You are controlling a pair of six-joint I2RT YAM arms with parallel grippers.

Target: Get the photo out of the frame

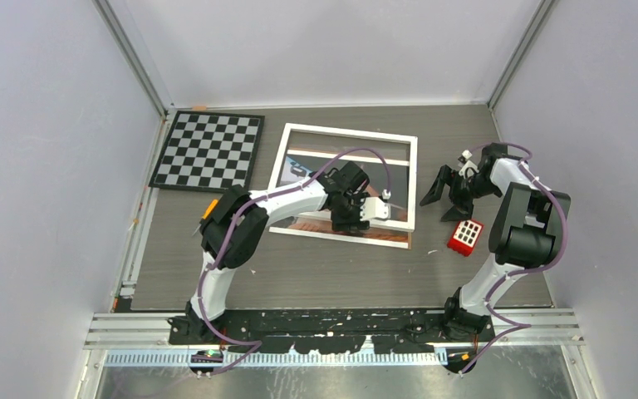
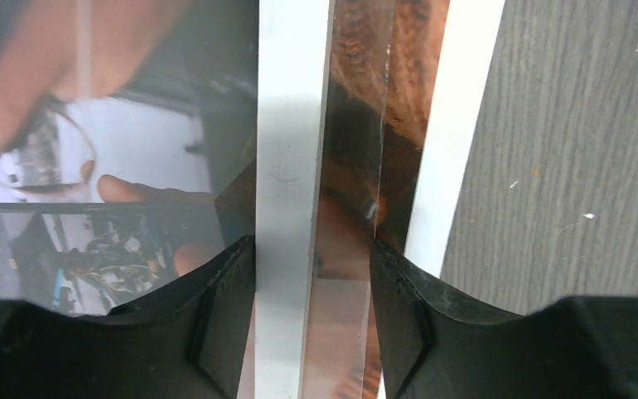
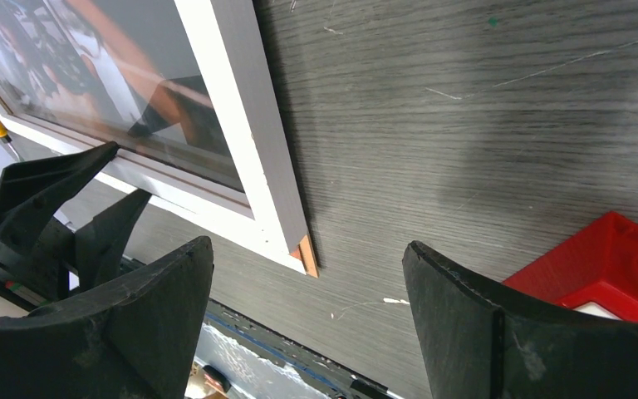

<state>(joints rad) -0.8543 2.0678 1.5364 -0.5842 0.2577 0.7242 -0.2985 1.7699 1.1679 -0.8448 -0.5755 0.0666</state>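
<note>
— Where's the photo [image 1: 303, 169] from where you stand?

— Flat on the table [image 1: 341, 278], about midway across, lying under the white frame [image 1: 345, 130]. Its near edge, white margin and all, pokes out past the frame's near rail.

— Can you see all of it?

— No. The left arm [image 1: 282, 204] lies across the middle of it from above, and a sheen washes out much of the rest. I make out orange skin, a hand, some dark and blue patches, no more.

— And the left gripper [image 1: 350, 220]?

— Down on that near rail. Its fingers [image 2: 224, 324] stand apart, one on each side of the rail. One is right against the inner edge, the other is out over the strip of photo with a gap to the rail. It's not pinching, as far as I can see.

— The right gripper [image 1: 444, 199]?

— Spread wide, holding nothing, hovering over bare table just beside the frame's right rail.

— Anything to read?

— The red block [image 1: 465, 236] near it has dark squares on a white top, but any lettering is too small for me. The wrist view hides half of it behind a finger. The checkerboard [image 1: 208, 150] at the far left is just squares. At the frame's near right corner a brownish sliver shows; photo or backing, I can't tell.
</note>
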